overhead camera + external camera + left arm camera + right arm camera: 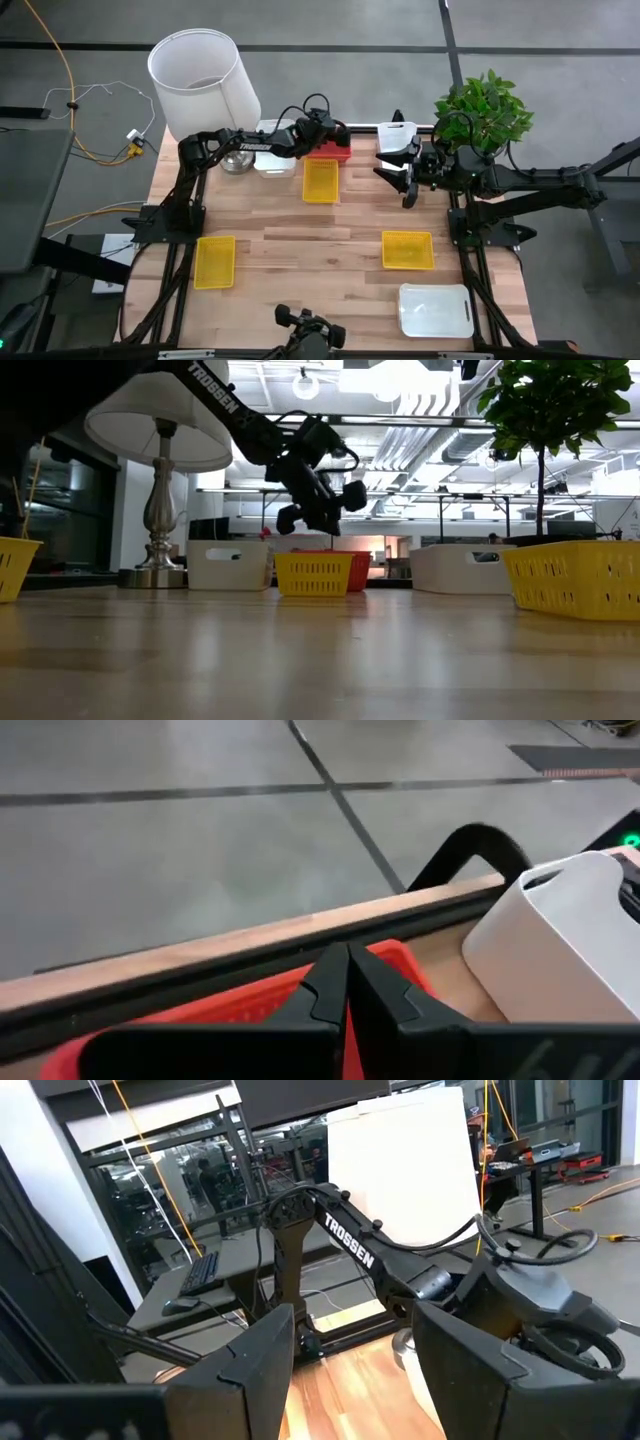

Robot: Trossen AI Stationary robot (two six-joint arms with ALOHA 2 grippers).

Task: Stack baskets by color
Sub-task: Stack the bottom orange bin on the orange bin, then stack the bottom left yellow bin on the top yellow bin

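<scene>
- Wood-plank surface [330,245], grey floor around it, open office beyond.
- Left gripper [335,133] sits over the far edge; its jaws are pressed together with nothing between them, just above the red rectangular plastic basket [330,151].
- Left wrist view: the red basket's rim lies right under the jaws; a white rounded plastic basket [560,945] is just beside them.
- Yellow perforated plastic basket [320,180] lies just nearside of the left jaws, touching or nearly touching the red one.
- Another white plastic basket [275,163] is close beside the left jaws, next to the white cylindrical lamp shade [203,80].
- Right gripper [405,185] hangs above the surface with jaws spread and empty, aimed toward the left arm.
- White basket [396,136] is near the right jaws on the far side, by the green potted plant [483,108].
- Well apart from both jaws, nearside: yellow basket on the left [215,261], yellow basket on the right [408,250], white basket at the right corner [435,310].
</scene>
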